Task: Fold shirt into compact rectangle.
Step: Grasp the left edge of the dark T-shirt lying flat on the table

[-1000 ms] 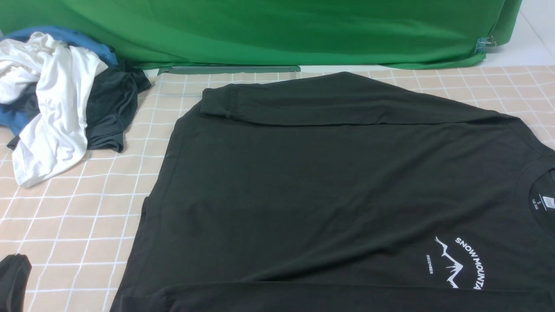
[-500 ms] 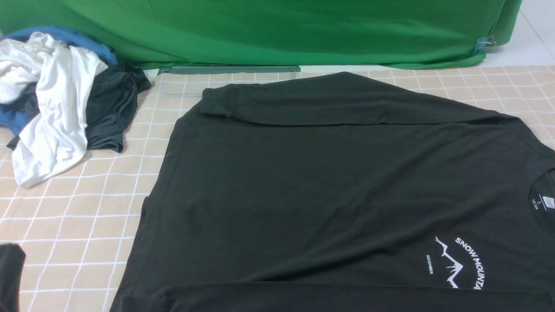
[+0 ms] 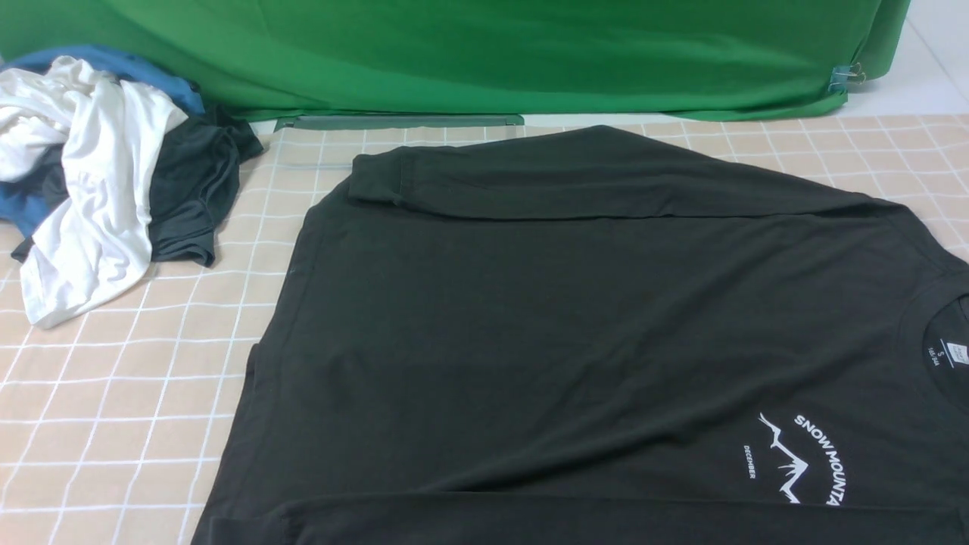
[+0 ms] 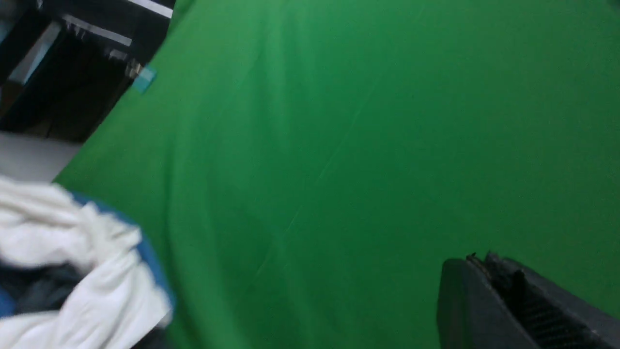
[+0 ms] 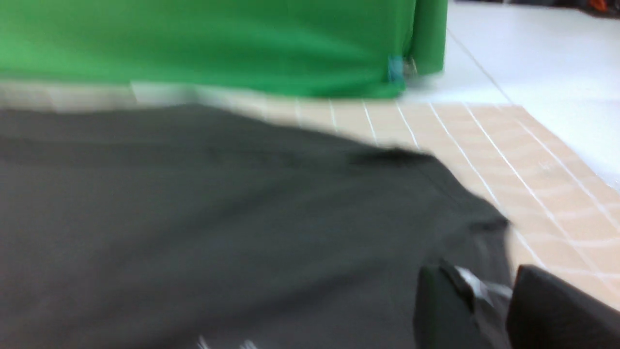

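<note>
You can read "SNOW MOUNTA", "DECEMBER" and "S" on the shirt (image 3: 575, 333), spread toward the table's (image 3: 113, 393) near-right corner, with a clothes pile at its far left. The right gripper (image 5: 482, 274) is parted and empty; the left gripper (image 4: 503, 295) is shut and empty.

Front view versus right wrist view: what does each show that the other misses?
Only the front view: the clothes pile at the far left, white, blue and dark grey pieces heaped together. Only the right wrist view: the right gripper, fingers apart, with the shirt behind them; the picture is blurred. Both: the shirt spread flat, the checked cloth under it and the green backdrop behind.
</note>
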`<state>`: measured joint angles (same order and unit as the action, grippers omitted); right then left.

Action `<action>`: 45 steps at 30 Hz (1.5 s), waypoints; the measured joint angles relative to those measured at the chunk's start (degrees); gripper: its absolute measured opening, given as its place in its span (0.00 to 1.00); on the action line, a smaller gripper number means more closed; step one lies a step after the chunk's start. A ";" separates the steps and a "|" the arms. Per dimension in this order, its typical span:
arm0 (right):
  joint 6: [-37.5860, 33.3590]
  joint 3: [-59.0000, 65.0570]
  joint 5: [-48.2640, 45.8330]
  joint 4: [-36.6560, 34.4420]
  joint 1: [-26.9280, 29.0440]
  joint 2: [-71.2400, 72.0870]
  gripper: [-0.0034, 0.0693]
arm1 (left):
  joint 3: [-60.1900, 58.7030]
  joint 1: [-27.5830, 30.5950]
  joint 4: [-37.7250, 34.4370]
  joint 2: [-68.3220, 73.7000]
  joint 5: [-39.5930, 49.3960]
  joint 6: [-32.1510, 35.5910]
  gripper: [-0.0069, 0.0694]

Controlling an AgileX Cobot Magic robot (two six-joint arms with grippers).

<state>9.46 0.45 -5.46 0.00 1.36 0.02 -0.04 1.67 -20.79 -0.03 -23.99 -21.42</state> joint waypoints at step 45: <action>-22.68 -38.58 -38.11 -22.56 0.00 -43.41 0.10 | 32.63 -16.08 14.15 74.80 66.76 18.96 0.53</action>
<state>-13.22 -38.12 -43.58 -22.56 1.36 -43.39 32.59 -14.41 -6.64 74.76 42.77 -2.46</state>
